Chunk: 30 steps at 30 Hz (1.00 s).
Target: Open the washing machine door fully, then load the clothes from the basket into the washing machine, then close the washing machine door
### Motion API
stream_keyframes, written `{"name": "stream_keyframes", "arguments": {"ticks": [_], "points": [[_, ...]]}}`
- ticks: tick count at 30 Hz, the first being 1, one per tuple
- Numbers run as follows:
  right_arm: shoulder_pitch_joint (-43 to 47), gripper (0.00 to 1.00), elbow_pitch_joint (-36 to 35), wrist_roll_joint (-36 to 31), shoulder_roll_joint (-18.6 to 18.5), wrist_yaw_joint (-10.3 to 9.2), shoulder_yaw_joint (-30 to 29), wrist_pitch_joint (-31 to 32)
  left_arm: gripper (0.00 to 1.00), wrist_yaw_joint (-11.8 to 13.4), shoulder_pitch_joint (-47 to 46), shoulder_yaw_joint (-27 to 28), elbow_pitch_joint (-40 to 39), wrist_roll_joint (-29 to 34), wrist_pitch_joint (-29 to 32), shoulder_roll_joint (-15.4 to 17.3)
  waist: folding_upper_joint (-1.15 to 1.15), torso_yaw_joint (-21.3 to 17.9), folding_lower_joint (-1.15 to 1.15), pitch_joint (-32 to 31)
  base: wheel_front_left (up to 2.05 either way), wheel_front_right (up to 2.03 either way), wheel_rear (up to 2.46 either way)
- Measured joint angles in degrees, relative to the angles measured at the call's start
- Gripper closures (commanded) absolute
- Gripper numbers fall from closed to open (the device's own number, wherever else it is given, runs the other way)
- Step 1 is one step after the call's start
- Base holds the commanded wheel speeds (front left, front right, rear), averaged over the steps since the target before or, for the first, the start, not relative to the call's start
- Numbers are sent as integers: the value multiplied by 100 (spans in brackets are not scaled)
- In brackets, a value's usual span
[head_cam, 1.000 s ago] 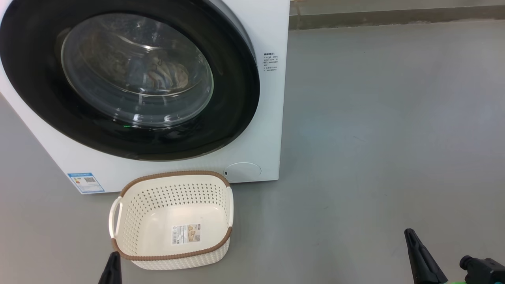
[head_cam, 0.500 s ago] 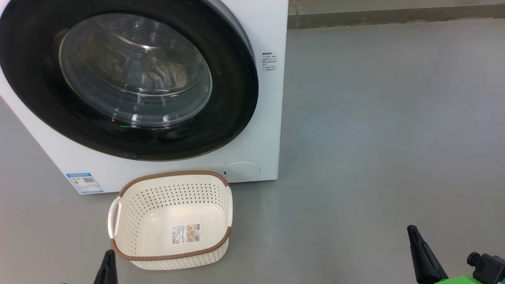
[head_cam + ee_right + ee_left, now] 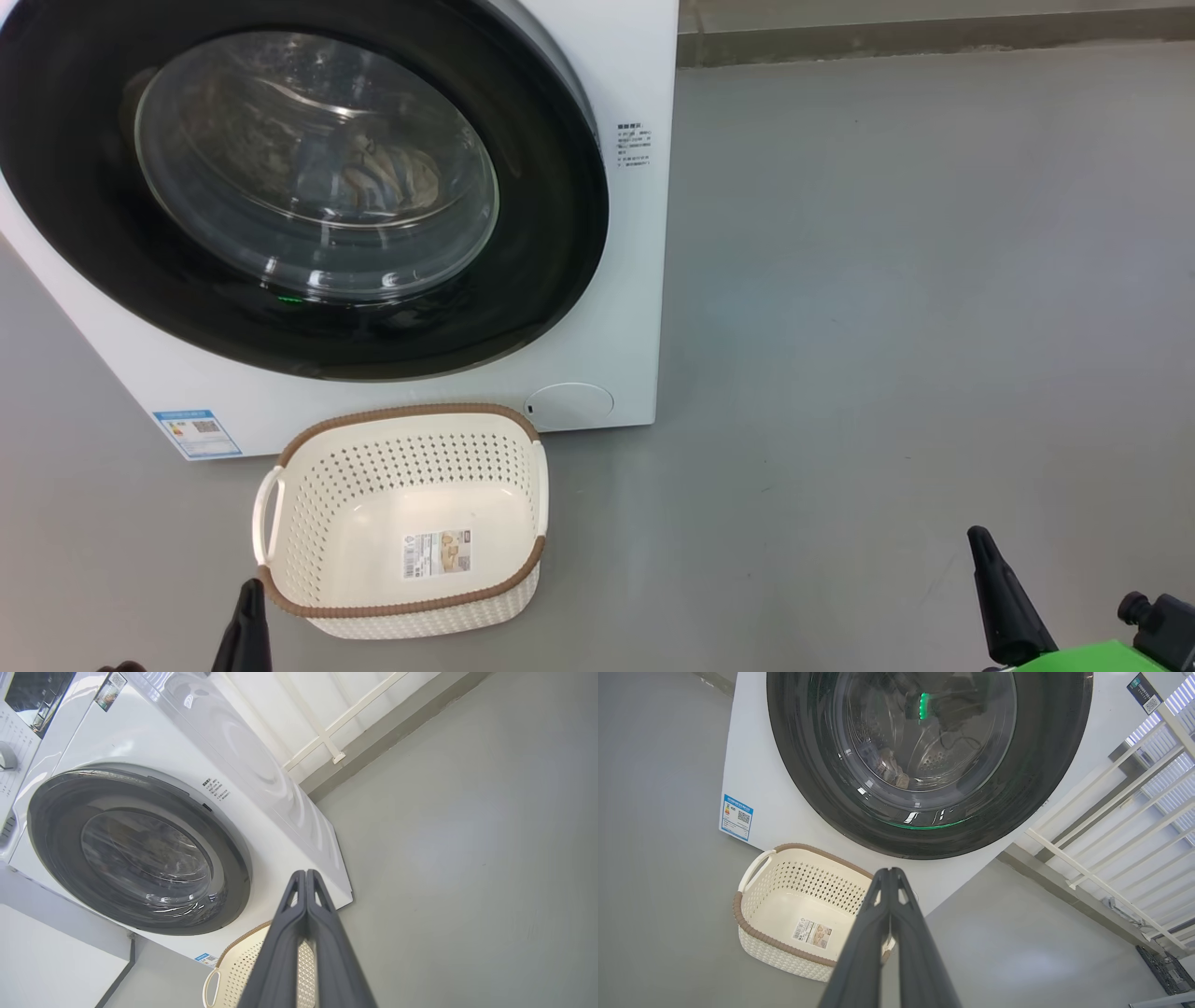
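With left gripper (image 3: 889, 872) and right gripper (image 3: 306, 873) pressed together, empty, we judged the glossy black-rimmed round glass door (image 3: 308, 187) could reopen if unlatched.

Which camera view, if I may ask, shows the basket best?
The head view: the basket shows whole, label and all. In the left wrist view the left gripper covers one end; the right wrist view catches a corner behind the right gripper.

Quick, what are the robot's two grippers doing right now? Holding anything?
Left gripper: shut, holding nothing.
Right gripper: shut, holding nothing.
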Motion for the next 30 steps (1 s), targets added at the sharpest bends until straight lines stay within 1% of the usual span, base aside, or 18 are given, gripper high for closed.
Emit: {"name": "stream_keyframes", "arguments": {"ticks": [30], "points": [[-248, 100, 271, 1866, 76, -1, -140, 415, 100, -102, -276, 232, 191, -1996, 466, -43, 0, -48, 0, 23, 0, 0, 0]]}}
